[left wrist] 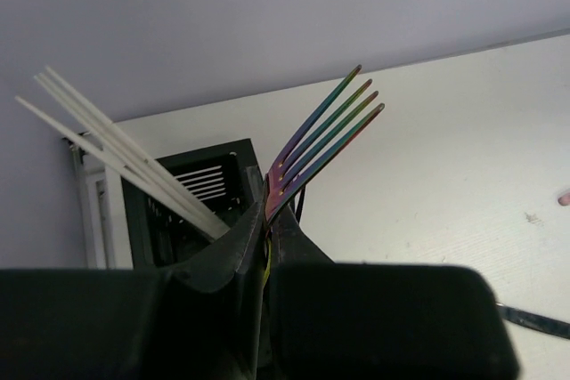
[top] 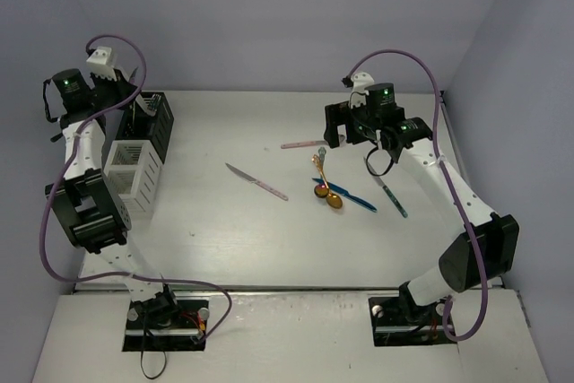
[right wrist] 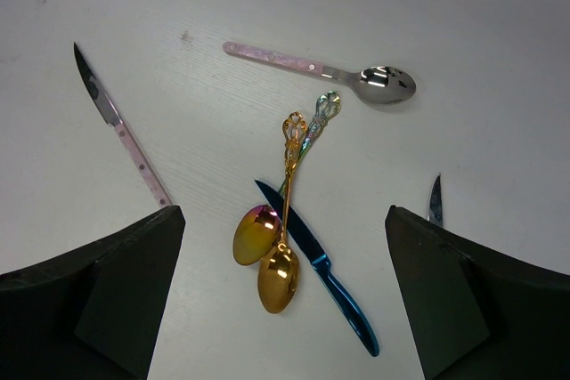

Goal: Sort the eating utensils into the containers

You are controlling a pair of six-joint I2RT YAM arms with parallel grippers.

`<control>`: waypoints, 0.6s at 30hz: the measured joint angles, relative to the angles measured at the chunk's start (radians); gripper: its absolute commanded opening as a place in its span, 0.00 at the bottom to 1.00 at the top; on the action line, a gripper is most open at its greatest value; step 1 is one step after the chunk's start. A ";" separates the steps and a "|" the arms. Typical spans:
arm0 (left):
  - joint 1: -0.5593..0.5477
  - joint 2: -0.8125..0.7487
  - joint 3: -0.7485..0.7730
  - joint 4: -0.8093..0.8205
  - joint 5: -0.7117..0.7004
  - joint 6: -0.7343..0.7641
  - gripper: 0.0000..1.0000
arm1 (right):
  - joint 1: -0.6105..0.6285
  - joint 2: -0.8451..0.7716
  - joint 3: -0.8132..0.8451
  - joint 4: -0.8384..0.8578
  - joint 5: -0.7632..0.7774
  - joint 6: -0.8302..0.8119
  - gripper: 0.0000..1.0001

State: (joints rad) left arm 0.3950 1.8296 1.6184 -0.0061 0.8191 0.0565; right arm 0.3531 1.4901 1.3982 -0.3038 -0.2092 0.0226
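Left wrist view: the left gripper (left wrist: 267, 236) pinches a rainbow-tinted fork (left wrist: 325, 126) just below its tines, jaws closed tight on it, tines pointing up and away.
Fork's place: over the black caddy (left wrist: 191, 166) at the far left of the table (top: 224, 239); the white caddy (top: 134, 172) stands just nearer.
Pale sticks (left wrist: 116, 149): leaning out beside the fork (which caddy holds them cannot be told).
Right gripper (right wrist: 283, 220): jaws spread wide, holding nothing, hanging over a gold spoon (right wrist: 279, 273), a rainbow spoon (right wrist: 254, 233) and a blue knife (right wrist: 325, 278) that lie crossed and touching.
Loose on the table: a pink-handled spoon (right wrist: 303, 64) and a pink-handled knife (right wrist: 125, 135), well apart.
Step in hand: apparently, delivering the fork to a caddy.
Next move: probably lowering the fork handle-first into the opening and letting go; the right arm then needs one piece singled out of the tangle.
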 measured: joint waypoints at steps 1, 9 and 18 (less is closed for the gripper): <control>0.000 0.006 -0.004 0.015 0.010 -0.005 0.00 | 0.000 0.000 -0.001 0.000 0.000 -0.001 0.93; -0.001 0.041 -0.016 0.077 0.055 -0.031 0.08 | 0.000 0.003 -0.001 0.001 -0.007 -0.017 0.89; 0.003 0.040 -0.085 0.104 0.100 -0.005 0.40 | 0.025 0.089 -0.001 0.001 -0.047 -0.061 0.54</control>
State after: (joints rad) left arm 0.3977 1.8695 1.5332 0.0981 0.9192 0.0518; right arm 0.3783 1.5793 1.3975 -0.3030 -0.2560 -0.0387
